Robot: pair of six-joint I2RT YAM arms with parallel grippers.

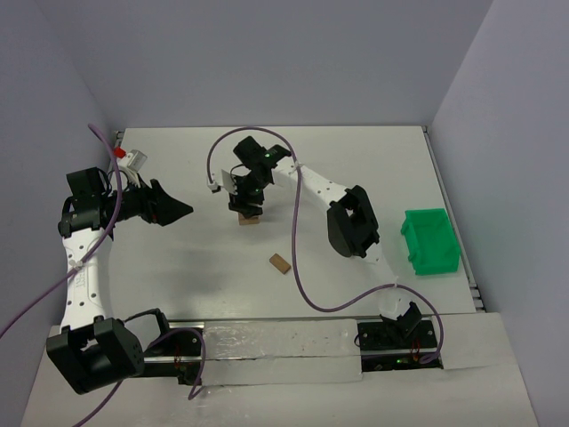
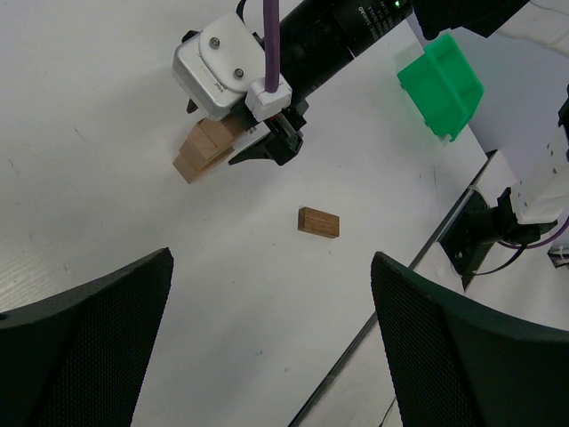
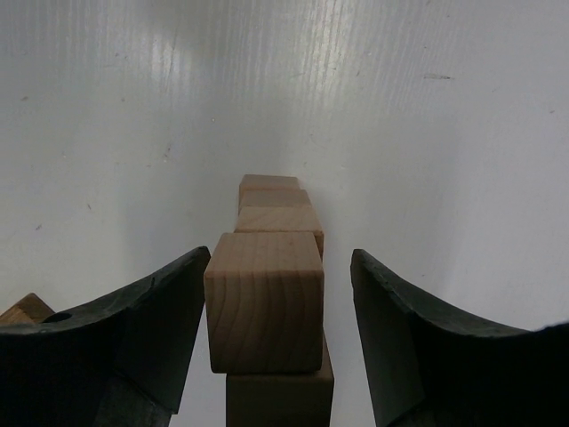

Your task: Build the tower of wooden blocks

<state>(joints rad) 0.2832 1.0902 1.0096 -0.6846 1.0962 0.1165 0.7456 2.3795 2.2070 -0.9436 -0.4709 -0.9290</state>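
Pale wood block tower (image 3: 265, 311), stacked cubes, right jaws spread around top, left jaws wide

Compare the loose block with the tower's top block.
The loose block lies on the table; the top block sits on the tower. The loose block is flat and oblong; the top block looks cube-like. The top block is between the right hand's fingers; the loose block isn't. Both plain wood.

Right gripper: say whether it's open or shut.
Open. In the right wrist view the right gripper straddles the top block, with bare table showing between the block and one finger.
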